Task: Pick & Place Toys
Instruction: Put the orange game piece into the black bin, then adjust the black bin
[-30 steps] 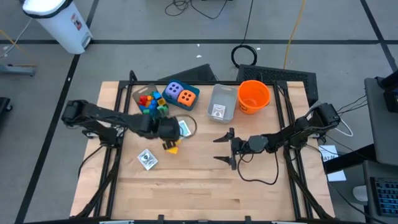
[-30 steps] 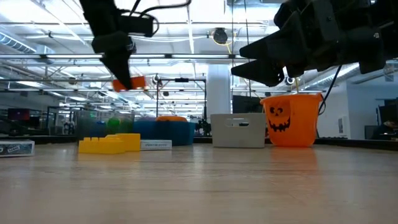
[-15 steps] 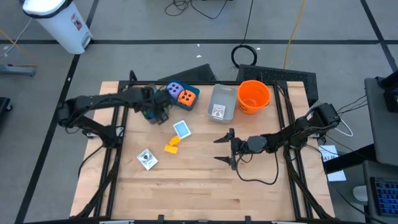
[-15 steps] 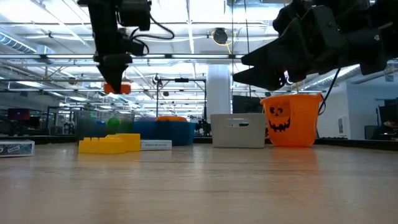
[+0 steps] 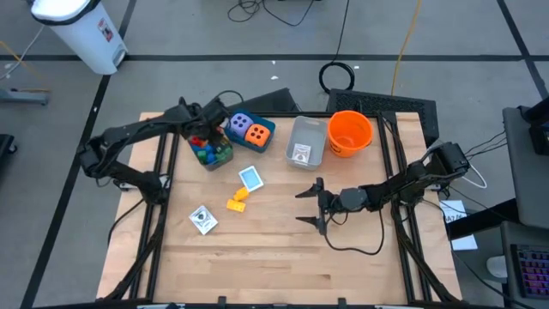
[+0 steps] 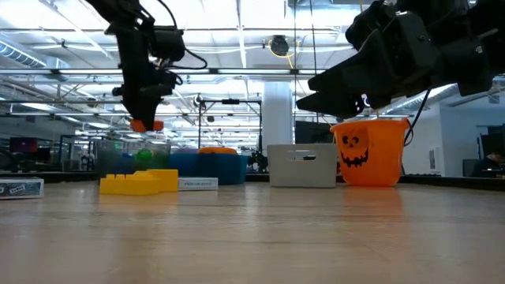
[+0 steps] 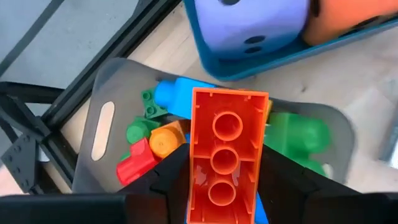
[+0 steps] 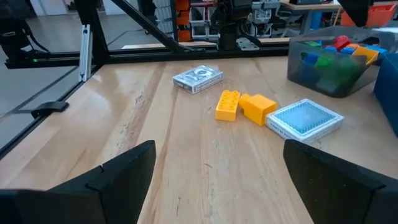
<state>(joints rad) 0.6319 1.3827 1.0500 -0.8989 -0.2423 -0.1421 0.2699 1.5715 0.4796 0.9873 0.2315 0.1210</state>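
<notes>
Now the left hand (image 7: 221, 186), gripping an orange brick (image 7: 227, 152), has moved over the bin (image 7: 102, 121); release comes next.

The left arm reaches from the desk's left edge toward its far left corner, and the left gripper (image 7: 227, 180) hangs there above the surface, its two fingers (image 7: 168, 177) closed on an orange brick (image 7: 227, 152) (the brick stands lengthwise between them, studs away from the wrist). The right arm comes in from the desk's right edge and lies low, with the right gripper (image 5: 310, 205) near the desk's middle, fingers (image 8: 118, 171) spread wide and holding nothing.
</notes>
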